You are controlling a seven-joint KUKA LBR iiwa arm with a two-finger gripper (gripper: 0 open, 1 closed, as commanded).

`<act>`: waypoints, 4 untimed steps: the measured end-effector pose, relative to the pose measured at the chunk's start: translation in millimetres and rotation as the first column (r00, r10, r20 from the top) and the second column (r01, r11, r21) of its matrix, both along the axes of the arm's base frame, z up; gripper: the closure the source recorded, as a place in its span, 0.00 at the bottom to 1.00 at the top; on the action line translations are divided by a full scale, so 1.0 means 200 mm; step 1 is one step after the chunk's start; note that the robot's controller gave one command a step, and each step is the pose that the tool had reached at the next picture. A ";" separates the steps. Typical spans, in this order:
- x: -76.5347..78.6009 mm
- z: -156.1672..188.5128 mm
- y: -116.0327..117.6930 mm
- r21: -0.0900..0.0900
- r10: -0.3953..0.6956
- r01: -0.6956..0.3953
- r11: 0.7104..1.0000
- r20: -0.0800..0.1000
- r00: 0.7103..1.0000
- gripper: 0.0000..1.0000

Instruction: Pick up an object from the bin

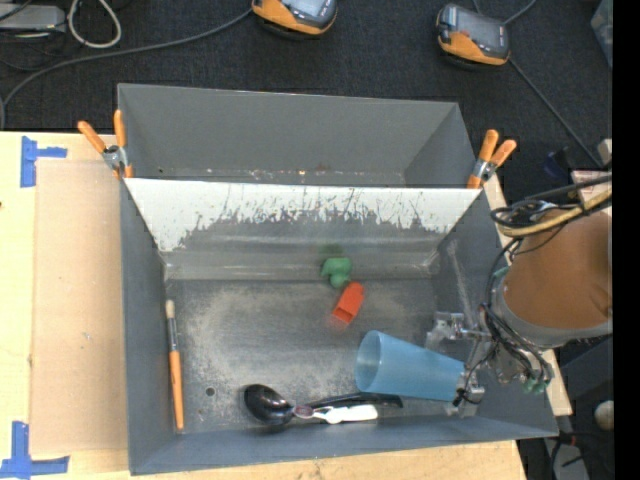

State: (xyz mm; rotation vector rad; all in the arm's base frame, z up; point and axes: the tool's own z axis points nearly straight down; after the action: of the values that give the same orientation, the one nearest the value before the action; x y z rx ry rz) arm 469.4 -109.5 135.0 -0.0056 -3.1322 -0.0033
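**Gripper (458, 365) spread open at the base of a blue cup (400, 366)**

Reaches in from the right, low over the floor of the grey bin (250, 343), with the orange cover (560, 278) and a tangle of cables behind the wrist. Stands released, fingers (450, 328) parted, one on the far side of the cup's closed end and the other on the near side, by the front wall. Straddles that end rather than pinching it. Leaves a visible gap at the far finger; cannot tell whether the near one touches the plastic.

Meets the blue cup lying on its side in the bin's front right part, mouth open toward the left, base toward the arm. Just below the cup's mouth, along the front wall: the handle of a black spoon (268, 403), bowl to the left, with a white utensil (345, 415) right beside that handle. Further back, near the middle: an orange block (348, 303) and, just behind it at the foot of the back slope, a green block (337, 267), both apart from the cup. Along the left wall: a brush (174, 368) with an orange handle, well apart from the rest
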 end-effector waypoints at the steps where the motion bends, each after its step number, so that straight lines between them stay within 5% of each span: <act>1: 0.01 0.02 0.00 -0.001 0.005 -0.005 1.000 0.007 1.000 0.00; 2: 0.25 -0.35 0.01 0.001 0.045 -0.045 0.999 0.002 0.999 0.00; 3: 0.37 -0.33 0.01 -0.003 0.305 -0.305 0.952 0.014 0.952 1.00; 4: 0.37 -0.33 0.01 -0.004 0.306 -0.306 0.952 0.014 0.952 1.00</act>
State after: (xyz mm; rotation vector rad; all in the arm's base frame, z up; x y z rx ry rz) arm 544.1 -106.6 69.9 0.4818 -3.1090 0.0011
